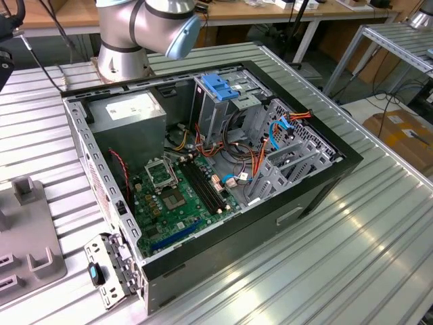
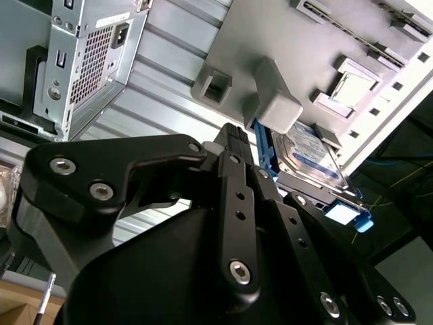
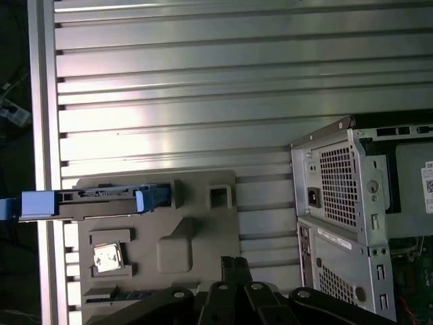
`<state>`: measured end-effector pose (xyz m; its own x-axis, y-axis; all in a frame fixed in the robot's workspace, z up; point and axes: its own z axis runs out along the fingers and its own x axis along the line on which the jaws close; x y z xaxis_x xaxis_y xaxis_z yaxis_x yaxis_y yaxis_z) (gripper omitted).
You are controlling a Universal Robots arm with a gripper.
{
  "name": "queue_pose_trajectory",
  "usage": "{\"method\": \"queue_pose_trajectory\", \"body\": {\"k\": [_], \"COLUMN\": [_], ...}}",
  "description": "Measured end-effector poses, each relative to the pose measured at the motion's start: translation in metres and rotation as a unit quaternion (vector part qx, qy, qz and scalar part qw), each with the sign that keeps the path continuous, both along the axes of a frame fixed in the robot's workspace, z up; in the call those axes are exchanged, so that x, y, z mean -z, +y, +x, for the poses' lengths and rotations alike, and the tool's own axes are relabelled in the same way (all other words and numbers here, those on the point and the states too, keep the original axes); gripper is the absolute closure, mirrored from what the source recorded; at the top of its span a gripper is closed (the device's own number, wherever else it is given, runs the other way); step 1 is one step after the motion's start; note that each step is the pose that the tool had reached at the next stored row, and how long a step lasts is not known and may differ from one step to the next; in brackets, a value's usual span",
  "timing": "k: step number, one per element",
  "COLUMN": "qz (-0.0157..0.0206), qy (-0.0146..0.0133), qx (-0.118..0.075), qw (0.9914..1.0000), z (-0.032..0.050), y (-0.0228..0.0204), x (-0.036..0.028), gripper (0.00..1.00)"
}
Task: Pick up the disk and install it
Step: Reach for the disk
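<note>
The claw point(image 3: 235, 259) is seen in both wrist views point(image 2: 233, 130), clenched with its two fingers pressed together and nothing held between them. It is held above a grey tray point(image 3: 203, 230), apart from everything on it. The disk point(image 3: 101, 197) is set in a slot of this tray, untouched. In the second wrist view the disk's point(image 2: 312, 153) silver face and blue-and-white label are seen, bordered by its light-blue frame, just beside a raised grey block point(image 2: 274, 101) of the tray. The tray is laid on a ribbed metal table point(image 3: 203, 101). An opened computer case point(image 1: 318, 179) is placed on the same table, well apart from the disk, with the tray point(image 1: 27, 254) at the exterior view's left.
</note>
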<state>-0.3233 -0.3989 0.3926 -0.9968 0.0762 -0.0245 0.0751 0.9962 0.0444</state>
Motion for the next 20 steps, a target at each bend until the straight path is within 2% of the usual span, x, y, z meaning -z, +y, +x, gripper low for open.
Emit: {"method": "queue_pose_trajectory", "body": {"k": [4, 16, 20], "qz": [0.0, 0.0, 0.0], "qy": [0.0, 0.0, 0.0], "qx": [0.0, 0.0, 0.0], "qw": [1.0, 1.0, 1.0], "z": [-0.006, -0.0076, -0.0106], "y": [0.0, 0.0, 0.0], "x": [0.0, 0.0, 0.0], "gripper": [0.89, 0.89, 0.89]}}
